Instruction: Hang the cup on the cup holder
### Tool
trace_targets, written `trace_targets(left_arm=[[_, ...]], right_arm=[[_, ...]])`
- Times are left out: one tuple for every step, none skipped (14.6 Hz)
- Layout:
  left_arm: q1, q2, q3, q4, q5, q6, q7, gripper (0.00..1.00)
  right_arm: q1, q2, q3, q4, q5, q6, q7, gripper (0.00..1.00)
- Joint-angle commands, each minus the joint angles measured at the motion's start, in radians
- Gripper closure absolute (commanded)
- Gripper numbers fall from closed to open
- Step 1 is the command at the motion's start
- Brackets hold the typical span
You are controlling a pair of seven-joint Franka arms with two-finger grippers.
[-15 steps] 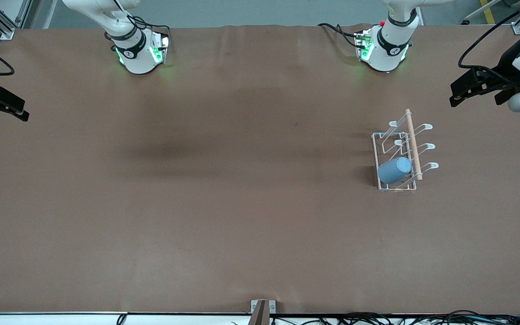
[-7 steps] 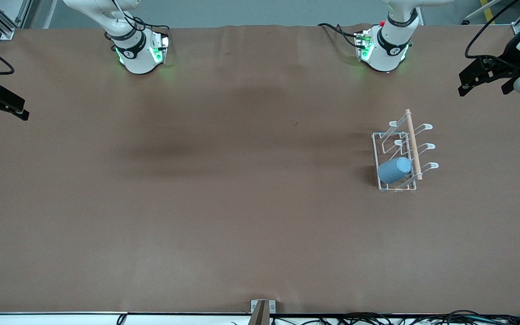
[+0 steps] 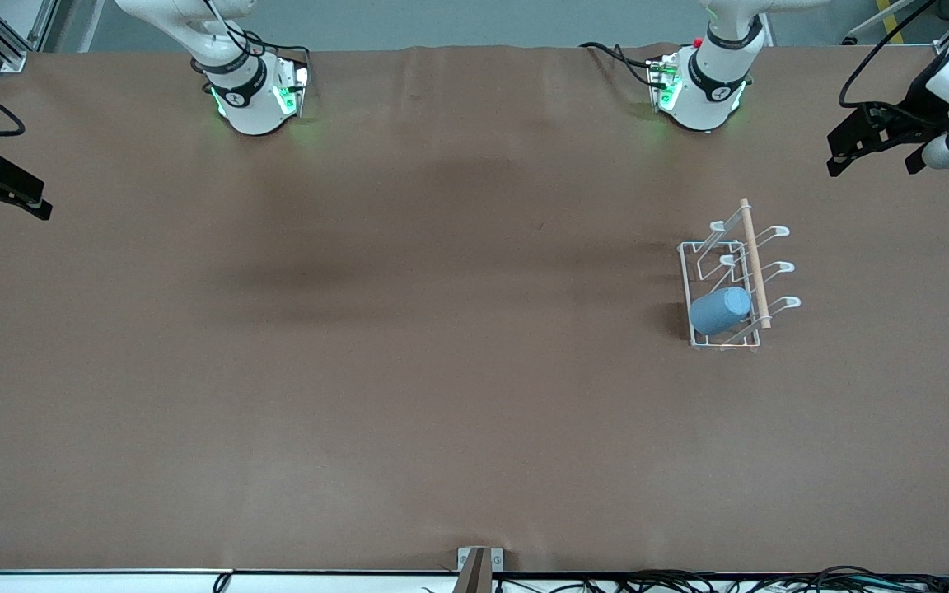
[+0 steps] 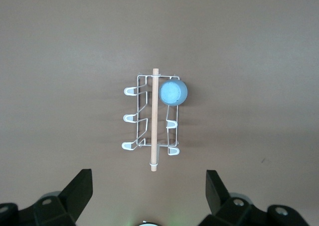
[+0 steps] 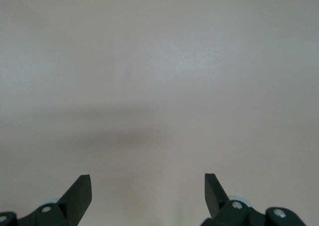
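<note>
The light-blue cup point(image 3: 720, 310) hangs mouth-down and tilted on a prong of the white wire cup holder point(image 3: 684, 280), at the holder's end nearer to the front camera. The holder's wooden dowel point(image 3: 753, 263) runs along its top. My left gripper point(image 3: 870, 168) is open and empty, up in the air over the table's edge at the left arm's end, apart from the holder. The left wrist view shows the cup point(image 4: 173, 93) on the holder point(image 4: 135, 120) between my open left gripper's point(image 4: 149, 180) fingers, far below. My right gripper point(image 3: 7, 214) is open and empty; that arm waits at its own end of the table.
The brown table cover point(image 3: 409, 371) is bare apart from the holder. The two arm bases point(image 3: 254, 95) stand along the table's robot side. The right wrist view shows only bare table under my right gripper point(image 5: 148, 183).
My left gripper has drawn away from the holder, toward the robots' side of the table, and stayed open. The cup, the holder and the right arm have not moved.
</note>
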Motion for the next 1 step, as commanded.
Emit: trace_targets(left_arm=[[0.000,0.021,-0.004,0.032,0.010,-0.003,0.007,0.00]], right_arm=[[-0.023,-0.008,0.022,0.002,-0.004,0.000,0.011,0.00]])
